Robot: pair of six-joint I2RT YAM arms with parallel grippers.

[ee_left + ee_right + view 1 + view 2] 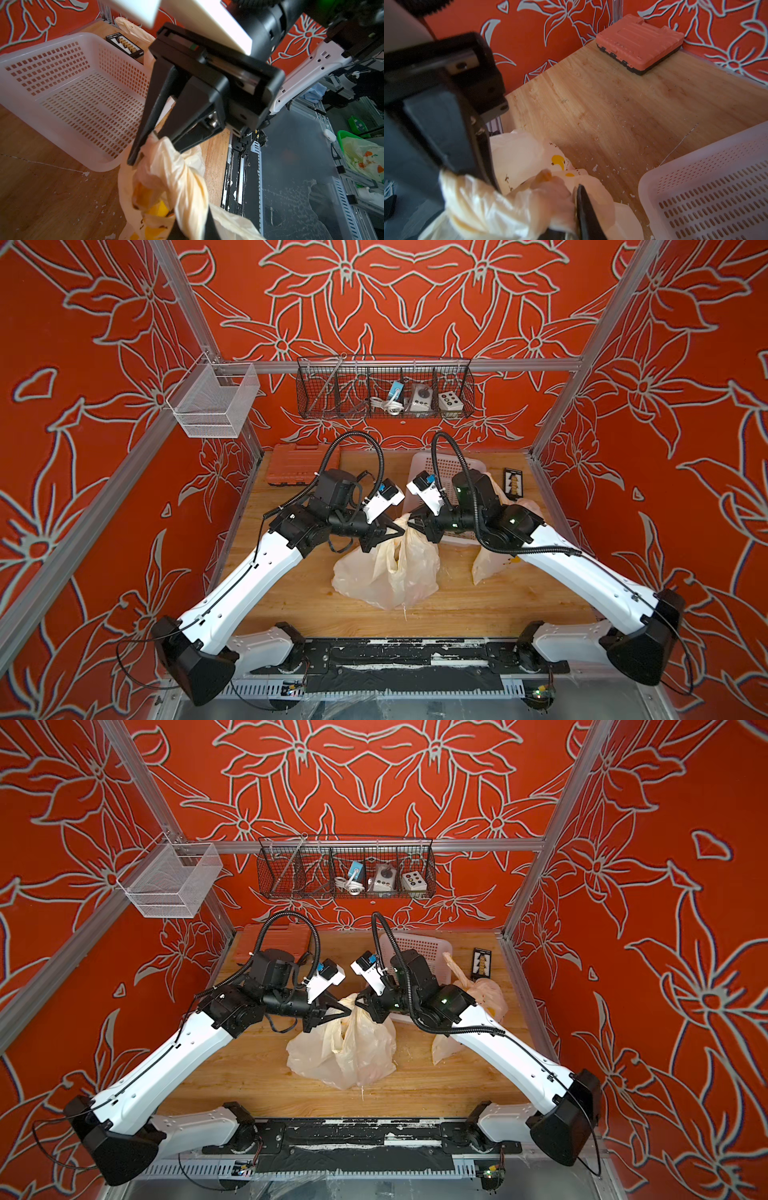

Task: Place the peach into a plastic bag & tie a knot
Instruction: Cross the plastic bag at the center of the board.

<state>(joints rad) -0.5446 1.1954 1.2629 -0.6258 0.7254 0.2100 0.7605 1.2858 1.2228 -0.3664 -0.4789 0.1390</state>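
Wooden tabletop [478, 593], enclosed by red floral walls [374, 302]. Plastic bag [386, 568] sits mid-table. Left gripper [399, 533] and right gripper [411, 521] meet above it, each pinched narrowly on its twisted neck.

I see a white perforated basket [62, 87] on the wooden table [612, 108], with an orange case [639, 43] in the far corner. A black wire rack [384, 406] hangs on the rear rail.

Crumpled film of the plastic bag [386, 576] hid the peach; beyond that bag, the right arm [561, 564] covered much of the basket [446, 470].
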